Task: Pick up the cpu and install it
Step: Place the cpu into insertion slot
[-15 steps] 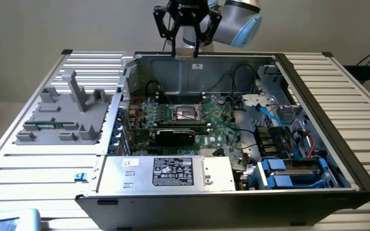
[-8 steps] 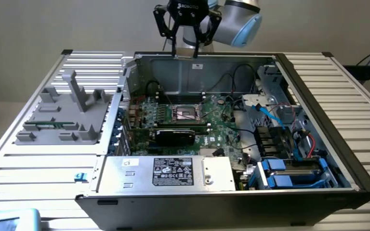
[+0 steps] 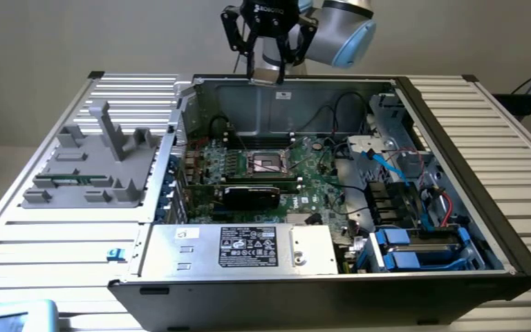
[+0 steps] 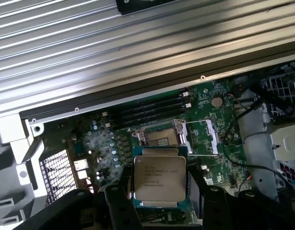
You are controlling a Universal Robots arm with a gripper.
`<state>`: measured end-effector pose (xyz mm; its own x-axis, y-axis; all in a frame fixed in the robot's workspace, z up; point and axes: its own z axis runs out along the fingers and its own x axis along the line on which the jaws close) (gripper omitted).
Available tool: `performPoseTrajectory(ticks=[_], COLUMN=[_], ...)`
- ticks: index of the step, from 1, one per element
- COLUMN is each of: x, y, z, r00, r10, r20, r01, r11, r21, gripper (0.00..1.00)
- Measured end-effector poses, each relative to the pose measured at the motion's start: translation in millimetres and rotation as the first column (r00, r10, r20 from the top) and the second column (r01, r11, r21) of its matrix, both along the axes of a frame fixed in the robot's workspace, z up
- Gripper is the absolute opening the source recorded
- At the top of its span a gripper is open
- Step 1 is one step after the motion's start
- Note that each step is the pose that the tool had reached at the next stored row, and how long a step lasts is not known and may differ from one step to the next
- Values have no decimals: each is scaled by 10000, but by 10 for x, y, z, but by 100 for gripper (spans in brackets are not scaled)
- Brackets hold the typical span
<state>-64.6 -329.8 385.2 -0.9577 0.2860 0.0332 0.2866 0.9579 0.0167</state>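
The cpu (image 4: 159, 178), a flat silvery square with printed text and a thin green rim, sits between my gripper's (image 4: 159, 194) dark fingers (image 4: 119, 194), which are shut on its two sides. In the exterior view the gripper (image 3: 267, 69) hangs high above the back wall of the open computer case (image 3: 487, 228), with the cpu (image 3: 267, 75) at its tip. The open socket (image 3: 267, 162) lies on the green motherboard (image 3: 317, 183) well below. In the wrist view the socket (image 4: 159, 138) shows just beyond the held cpu, with its load frame (image 4: 200, 139) folded open beside it.
A grey plastic holder (image 3: 86, 169) stands on the slatted table (image 3: 44, 242) at the exterior view's left. Inside the case are a power supply (image 3: 238, 249), a black heatsink (image 3: 252, 196), loose cables (image 3: 376, 159) and blue drive bays (image 3: 422, 245).
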Motion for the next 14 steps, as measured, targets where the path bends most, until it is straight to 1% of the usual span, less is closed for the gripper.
performPoseTrajectory(ticks=[3,7,10,14], x=[0,0,0,0], y=[0,0,0,0], z=[-3,-7,-11,-16], r00=[9989,9939,9878,9759], r10=[-474,-1099,-1556,-2182], r20=[-1,0,0,1], r01=[474,1099,1556,2182], r11=[9989,9939,9878,9759], r21=[-1,0,0,0], gripper=[55,55,55,55])
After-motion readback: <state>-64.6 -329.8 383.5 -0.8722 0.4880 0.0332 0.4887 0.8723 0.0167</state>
